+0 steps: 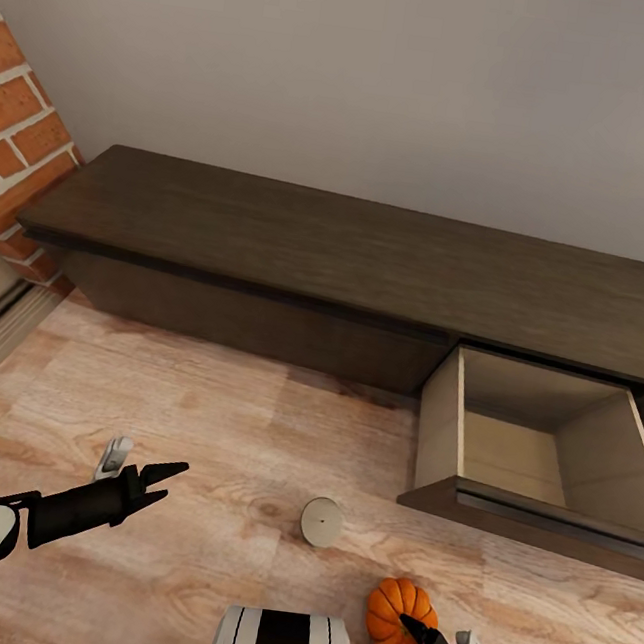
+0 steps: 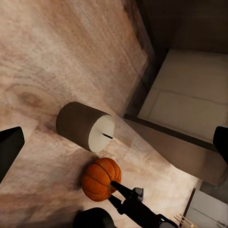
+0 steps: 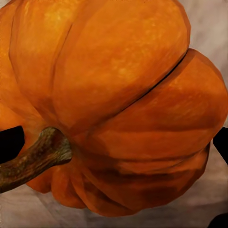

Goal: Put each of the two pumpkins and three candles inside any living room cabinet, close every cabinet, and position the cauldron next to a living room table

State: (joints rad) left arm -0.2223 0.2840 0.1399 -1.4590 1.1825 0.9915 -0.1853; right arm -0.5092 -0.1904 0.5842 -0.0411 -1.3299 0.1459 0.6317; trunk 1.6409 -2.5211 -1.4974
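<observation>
The left gripper (image 1: pixel 169 485) hovers over the wood floor (image 1: pixel 249 424), jaws spread and empty. One candle (image 1: pixel 322 522) stands just ahead on the floor. One pumpkin (image 1: pixel 400 622) lies near one of the cabinet's open drawers (image 1: pixel 541 510). The right gripper (image 1: pixel 411 627) touches it, jaws spread around it, apparently not pinching. Closing off-centre on the ribbed skin could roll it away.

cabinet (image 1: pixel 350 255) along back wall | open drawers (image 1: pixel 537 459) at its right end | candle (image 1: pixel 322 522) on floor before it | pumpkin (image 1: pixel 396 618) right of candle, nearer robot | brick wall (image 1: pixel 16 143) at left
</observation>
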